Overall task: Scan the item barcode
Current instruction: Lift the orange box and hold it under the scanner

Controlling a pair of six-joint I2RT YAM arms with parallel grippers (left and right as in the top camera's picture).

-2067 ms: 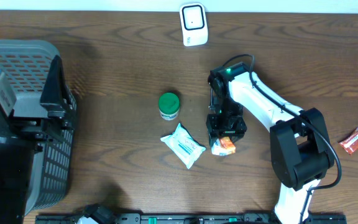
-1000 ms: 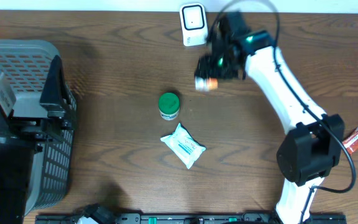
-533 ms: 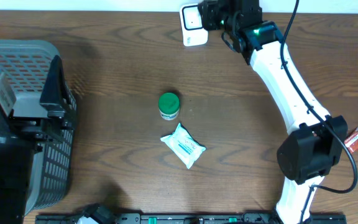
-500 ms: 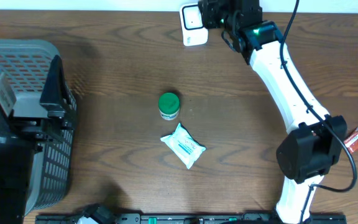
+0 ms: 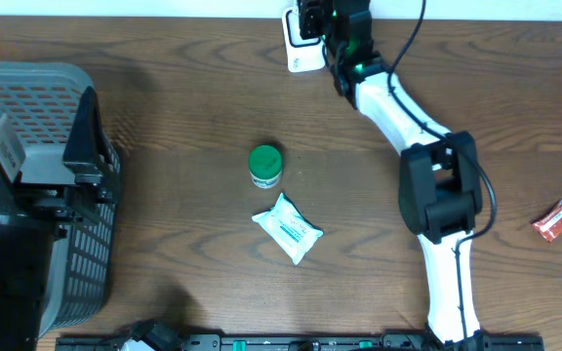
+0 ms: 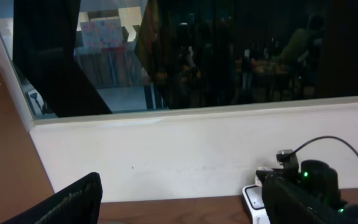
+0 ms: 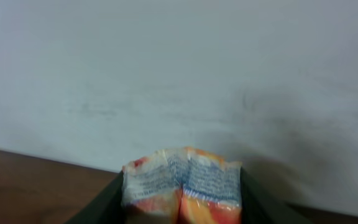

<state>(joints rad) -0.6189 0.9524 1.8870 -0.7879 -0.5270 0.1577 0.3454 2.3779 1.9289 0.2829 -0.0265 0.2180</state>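
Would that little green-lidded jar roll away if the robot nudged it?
Probably not while upright: the green-lidded jar stands lid up on its base. It looks squat, so tipping seems unlikely. Knocked onto its round side, it could roll.

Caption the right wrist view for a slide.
Right tool grips an orange-and-white packet before a pale wall, wood table at lower left.

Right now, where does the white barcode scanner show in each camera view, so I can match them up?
Overhead: scanner at top centre, partly under the right arm.
Left wrist: scanner low right, beside the dark arm.
Right wrist: not in it; only the orange packet in the right gripper.
Shared landmark: the white wall, in all three.
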